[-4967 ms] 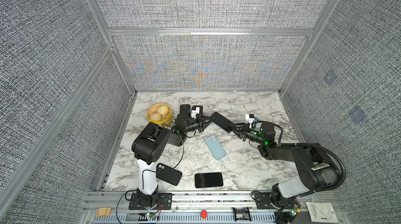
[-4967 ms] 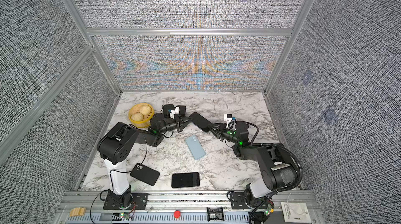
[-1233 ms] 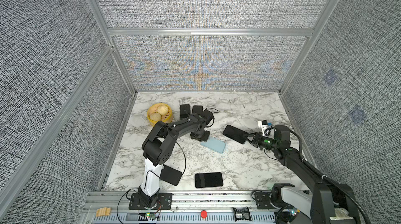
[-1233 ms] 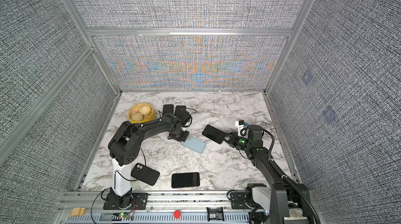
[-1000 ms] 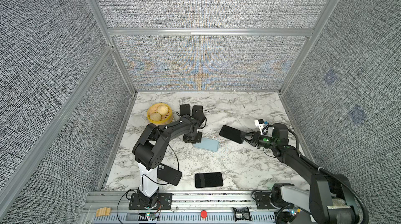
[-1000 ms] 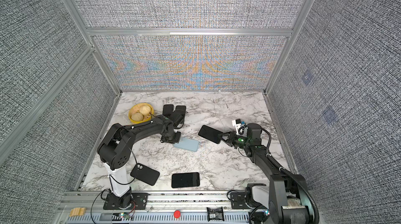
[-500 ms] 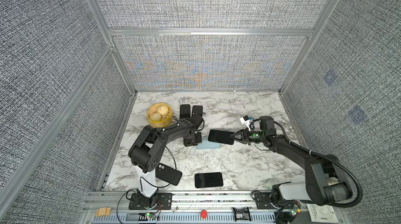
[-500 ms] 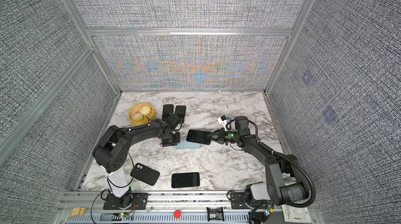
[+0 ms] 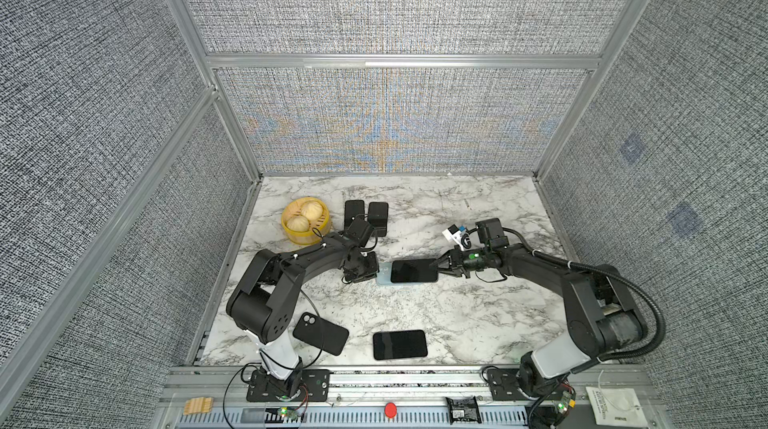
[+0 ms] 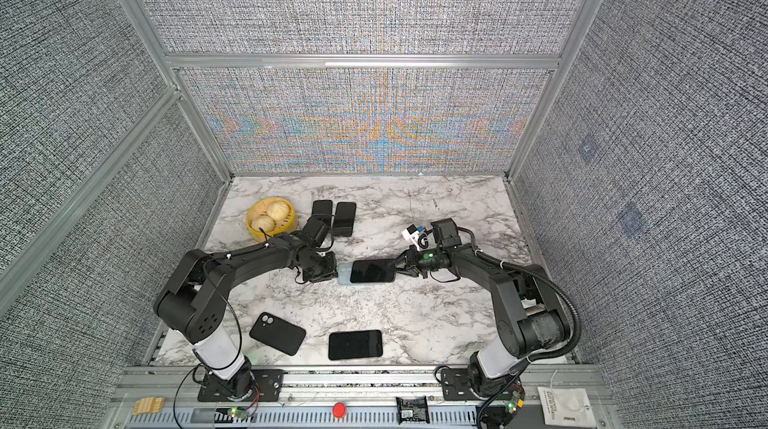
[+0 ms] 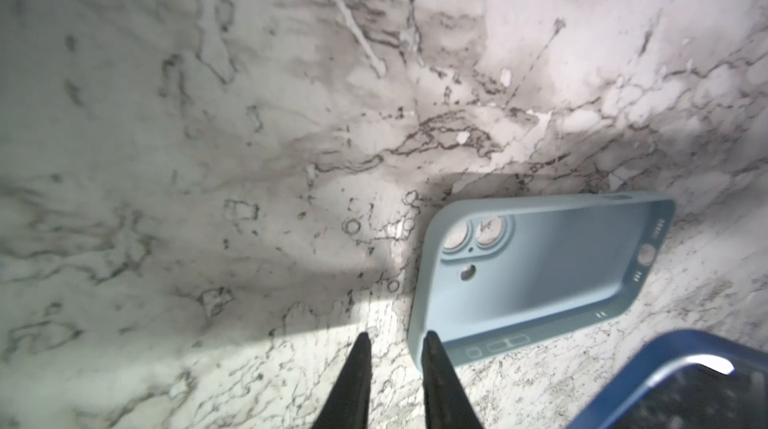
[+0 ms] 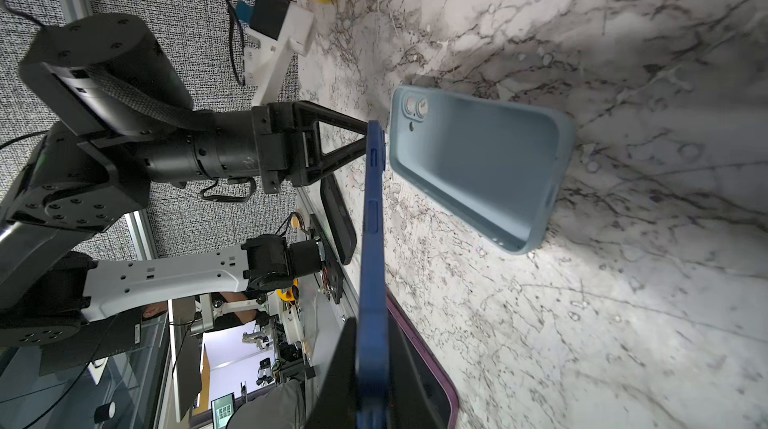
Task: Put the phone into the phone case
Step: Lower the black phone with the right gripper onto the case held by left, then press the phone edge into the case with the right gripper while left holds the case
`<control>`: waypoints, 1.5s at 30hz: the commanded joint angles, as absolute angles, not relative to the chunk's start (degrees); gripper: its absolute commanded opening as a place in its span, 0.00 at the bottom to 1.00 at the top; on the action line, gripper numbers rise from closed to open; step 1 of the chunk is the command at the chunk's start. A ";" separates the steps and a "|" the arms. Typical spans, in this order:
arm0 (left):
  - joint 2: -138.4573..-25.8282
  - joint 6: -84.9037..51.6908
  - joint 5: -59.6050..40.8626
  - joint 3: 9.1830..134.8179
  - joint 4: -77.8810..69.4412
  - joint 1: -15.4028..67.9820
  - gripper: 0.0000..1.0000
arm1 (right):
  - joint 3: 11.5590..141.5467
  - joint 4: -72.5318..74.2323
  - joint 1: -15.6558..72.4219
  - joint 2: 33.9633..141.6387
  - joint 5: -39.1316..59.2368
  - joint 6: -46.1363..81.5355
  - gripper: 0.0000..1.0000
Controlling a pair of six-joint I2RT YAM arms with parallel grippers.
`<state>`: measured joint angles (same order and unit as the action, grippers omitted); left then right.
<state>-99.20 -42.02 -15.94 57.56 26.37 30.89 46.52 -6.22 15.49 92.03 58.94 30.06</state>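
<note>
While right fingers [image 12: 338, 389] pinch phone [image 9: 413, 271] over blue case [image 11: 540, 273] | left fingers [image 11: 357, 381] slightly apart beside it | spare phone [image 9: 400, 344] well clear

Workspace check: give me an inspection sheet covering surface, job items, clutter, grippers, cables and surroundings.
Surface: marble-patterned table; no spills seen.
Job's things: light blue phone case lies open side up mid-table, empty; blue phone is held over it, not seated.
Clutter: yellow basket with two buns; two black slabs side by side at the far side; black case and black phone near the front edge.
Grippers: right gripper shut on the phone; left gripper at the case's camera end, jaws slightly apart, nothing between them.
Cables: black hose loops off the right arm.
Surroundings: grey woven walls; red button on the front rail.
</note>
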 commanded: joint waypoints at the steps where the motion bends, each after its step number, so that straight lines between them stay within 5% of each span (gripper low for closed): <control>1: -99.23 -40.75 -19.96 57.64 22.58 30.16 0.25 | 48.47 -7.35 15.56 94.47 61.39 29.12 0.00; 17: -100.14 -41.20 -26.29 55.83 15.95 26.96 0.39 | 55.78 -11.80 17.65 103.21 61.35 27.21 0.00; 45: -100.46 -43.14 -28.33 52.57 12.17 26.92 0.40 | 61.02 -16.79 18.98 109.56 56.38 23.73 0.00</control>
